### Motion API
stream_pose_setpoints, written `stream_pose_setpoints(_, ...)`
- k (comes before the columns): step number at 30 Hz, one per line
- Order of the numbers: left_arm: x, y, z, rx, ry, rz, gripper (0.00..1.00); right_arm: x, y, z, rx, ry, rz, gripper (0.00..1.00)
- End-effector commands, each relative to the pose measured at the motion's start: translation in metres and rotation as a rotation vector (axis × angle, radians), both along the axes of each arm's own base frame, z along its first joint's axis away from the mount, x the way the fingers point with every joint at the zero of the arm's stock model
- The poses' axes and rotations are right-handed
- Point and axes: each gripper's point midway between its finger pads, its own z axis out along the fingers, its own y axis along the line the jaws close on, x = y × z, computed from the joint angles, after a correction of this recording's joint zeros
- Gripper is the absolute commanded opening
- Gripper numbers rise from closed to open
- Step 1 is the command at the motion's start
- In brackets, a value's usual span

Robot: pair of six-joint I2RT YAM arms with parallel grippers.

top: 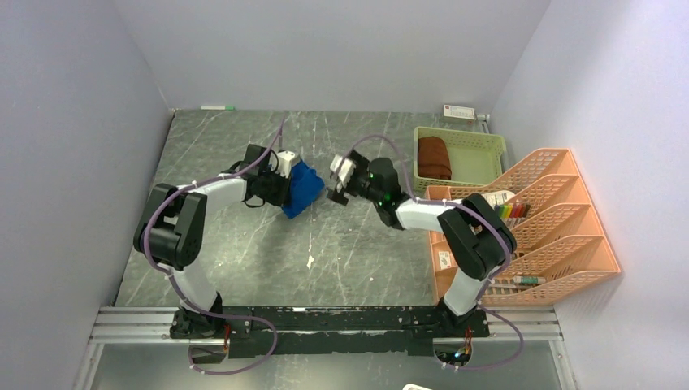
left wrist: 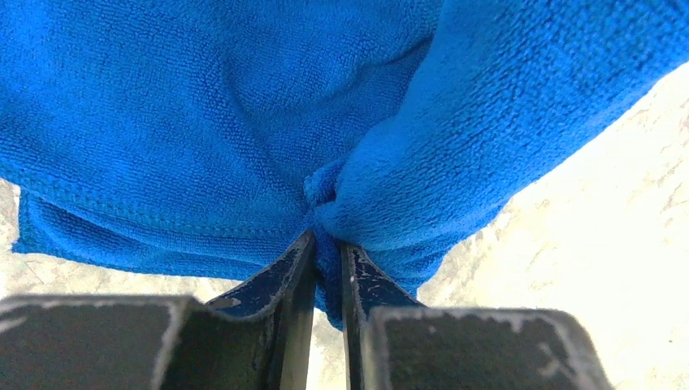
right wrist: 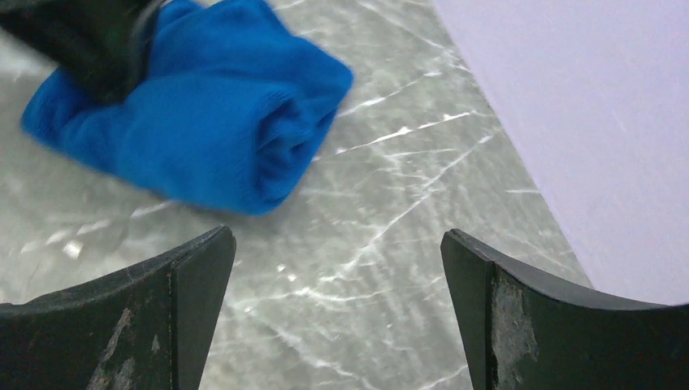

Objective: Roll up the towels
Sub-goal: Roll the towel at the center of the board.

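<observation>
The bright blue towel (top: 302,188) lies folded on the grey marble table (top: 244,260) left of centre. My left gripper (top: 286,180) is shut on the blue towel (left wrist: 244,122), with a fold of cloth pinched between its two fingers. In the right wrist view the blue towel (right wrist: 211,122) shows a loose, open fold, and the left arm's black link rests over it at the top left. My right gripper (top: 338,180) stands wide open just right of the blue towel, holding nothing. The rust-brown towel (top: 434,158) sits rolled in the green basket (top: 479,154).
An orange multi-tier file rack (top: 552,219) holding pens and small items stands at the right. A white box (top: 459,112) sits behind the basket, and a white marker (top: 217,107) lies at the back wall. Grey walls close in on three sides.
</observation>
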Motion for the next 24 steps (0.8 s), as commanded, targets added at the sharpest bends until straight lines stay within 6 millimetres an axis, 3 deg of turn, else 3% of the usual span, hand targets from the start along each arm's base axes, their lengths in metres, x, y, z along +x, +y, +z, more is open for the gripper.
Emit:
stream_pose_setpoints(1, -0.031, 0.020, -0.036, 0.089, 0.169, 0.031, 0.26, -0.032, 0.018, 0.027, -0.006, -0.362, 0.183, 1.00)
stream_pose_setpoints(5, -0.024, 0.020, -0.029, 0.048, 0.168, 0.038, 0.26, -0.065, 0.023, 0.025, -0.049, -0.504, 0.298, 1.00)
stream_pose_setpoints(9, -0.020, 0.019, -0.022, -0.009, 0.179, 0.035, 0.27, -0.083, 0.043, 0.007, -0.196, -0.513, 0.400, 1.00)
stream_pose_setpoints(14, -0.022, 0.014, -0.017, -0.046, 0.193, 0.014, 0.28, -0.091, 0.080, -0.028, -0.369, -0.493, 0.491, 0.99)
stream_pose_setpoints(18, -0.022, 0.011, -0.015, -0.058, 0.202, 0.002, 0.28, -0.090, 0.091, -0.053, -0.433, -0.479, 0.514, 0.99)
stream_pose_setpoints(24, -0.020, 0.010, -0.011, -0.074, 0.203, -0.001, 0.28, -0.086, 0.100, -0.074, -0.503, -0.408, 0.581, 0.95)
